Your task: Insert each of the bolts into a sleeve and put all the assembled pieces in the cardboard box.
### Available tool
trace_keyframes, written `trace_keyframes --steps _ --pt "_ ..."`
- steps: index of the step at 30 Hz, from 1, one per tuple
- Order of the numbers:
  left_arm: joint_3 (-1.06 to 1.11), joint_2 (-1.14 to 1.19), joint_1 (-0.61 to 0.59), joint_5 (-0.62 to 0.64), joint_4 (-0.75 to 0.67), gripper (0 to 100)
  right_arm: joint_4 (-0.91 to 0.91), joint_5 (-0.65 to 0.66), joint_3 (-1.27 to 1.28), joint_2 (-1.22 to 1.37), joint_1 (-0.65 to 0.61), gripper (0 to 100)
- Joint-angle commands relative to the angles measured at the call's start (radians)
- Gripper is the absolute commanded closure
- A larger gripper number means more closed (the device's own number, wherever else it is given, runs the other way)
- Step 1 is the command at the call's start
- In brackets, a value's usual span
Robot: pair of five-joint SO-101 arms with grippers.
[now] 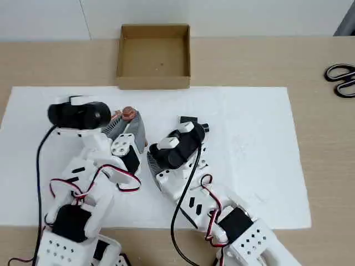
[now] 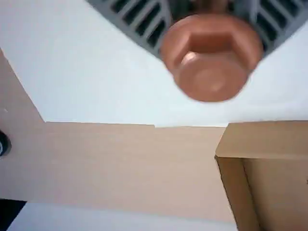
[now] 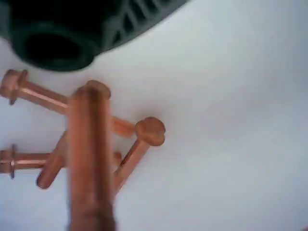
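Copper showed at the tip of the left claw, which was clenched on a hex-flanged bolt. The bolt's shank was hidden between the grey slatted fingers. Ahead of that claw, past the edge of the white sheet, stood the open cardboard box. The right claw sat mostly hidden under its own camera, so whether it was clenched or released could not be told. Beneath it at least 3 loose bolts lay crossed. A blurred copper shaft, cut off at the frame edge, partly covered them.
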Motion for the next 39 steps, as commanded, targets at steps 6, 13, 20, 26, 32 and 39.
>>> trace_keyframes --steps 6,13,20,26,32,39 --pt "-0.004 -0.014 0.043 0.006 -0.044 99 -0.021 -0.009 -0.006 -0.025 -0.018 99.5" --pt "-0.002 -0.014 0.048 0.006 -0.04 99 -0.024 -0.009 -0.006 -0.025 -0.027 99.5" --pt "-0.002 -0.014 0.048 0.008 -0.003 99 -0.024 -0.009 -0.006 -0.025 -0.027 99.5" --pt "-0.005 -0.014 0.048 0.008 0.018 99 -0.024 -0.009 -0.006 -0.025 -0.027 99.5" --pt "-0.007 -0.015 0.048 0.008 0.037 99 -0.024 -0.009 -0.006 -0.025 -0.027 99.5" --pt "-0.007 -0.015 0.048 0.041 0.038 99 -0.024 -0.009 -0.006 -0.025 -0.027 99.5"
